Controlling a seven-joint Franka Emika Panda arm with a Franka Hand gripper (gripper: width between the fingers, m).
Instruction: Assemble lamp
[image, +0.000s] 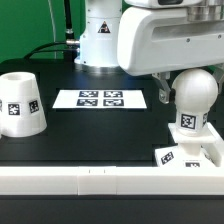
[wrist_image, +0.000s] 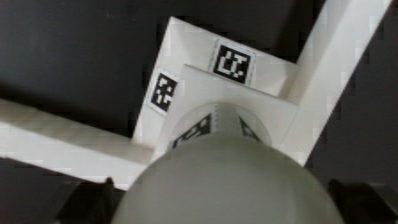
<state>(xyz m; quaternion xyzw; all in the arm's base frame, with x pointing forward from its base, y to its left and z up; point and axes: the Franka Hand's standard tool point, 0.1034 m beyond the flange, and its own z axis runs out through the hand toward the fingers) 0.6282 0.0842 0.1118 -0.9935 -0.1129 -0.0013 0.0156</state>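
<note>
The round white bulb (image: 197, 92) stands upright with its tagged stem on the low square base (image: 180, 154) at the exterior view's right. My gripper (image: 186, 90) is around the bulb's ball; one dark finger (image: 160, 92) shows beside it. In the wrist view the bulb (wrist_image: 228, 175) fills the space between my dark fingers (wrist_image: 80, 200), which are still apart, so the gripper (wrist_image: 222, 205) is not yet shut on it but closing. The base (wrist_image: 192, 62) lies below with its tags showing. The cup-shaped shade (image: 20, 103) stands alone at the exterior view's left.
The marker board (image: 100, 98) lies flat mid-table. A long white rail (image: 100, 181) runs along the near edge, and its arms (wrist_image: 338, 60) hem in the base. The robot's white pedestal (image: 100, 35) stands at the back.
</note>
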